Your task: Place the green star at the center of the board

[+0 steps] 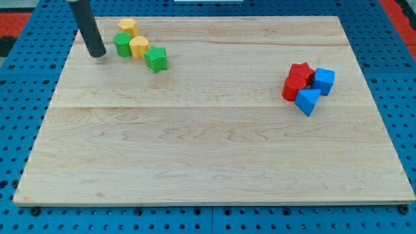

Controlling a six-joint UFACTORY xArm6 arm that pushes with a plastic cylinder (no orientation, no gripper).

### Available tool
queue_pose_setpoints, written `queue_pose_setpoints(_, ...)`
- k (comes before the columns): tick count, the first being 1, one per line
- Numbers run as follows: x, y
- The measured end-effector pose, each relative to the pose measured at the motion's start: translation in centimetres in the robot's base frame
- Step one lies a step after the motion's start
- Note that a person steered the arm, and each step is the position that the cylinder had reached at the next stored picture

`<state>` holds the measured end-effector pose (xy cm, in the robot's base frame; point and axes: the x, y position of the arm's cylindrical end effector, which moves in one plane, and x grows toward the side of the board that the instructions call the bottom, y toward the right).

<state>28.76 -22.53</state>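
The green star (156,58) lies near the board's top left, touching a yellow block (139,47) on its upper left. A green round block (123,45) sits left of that yellow block, and a second yellow block (128,27) sits above it. My tip (97,54) rests on the board just left of the green round block, a small gap apart, and well left of the green star.
At the view's right a cluster holds a red star (301,71), a red block (293,87), a blue cube (324,80) and a blue triangular block (308,101). The wooden board (208,149) lies on a blue perforated table (13,130).
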Motion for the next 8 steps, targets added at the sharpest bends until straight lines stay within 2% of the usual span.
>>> queue_pose_setpoints(1,-1.0,0.9)
queue_pose_setpoints(2,-0.7,9.5)
queue_pose_setpoints(3,1.5,16.0)
queue_pose_setpoints(4,5.2,14.7)
queue_pose_setpoints(5,2.7,12.9)
queue_pose_setpoints(6,7.8,9.0)
queue_pose_setpoints(7,10.5,13.3)
queue_pose_setpoints(8,10.6,17.0)
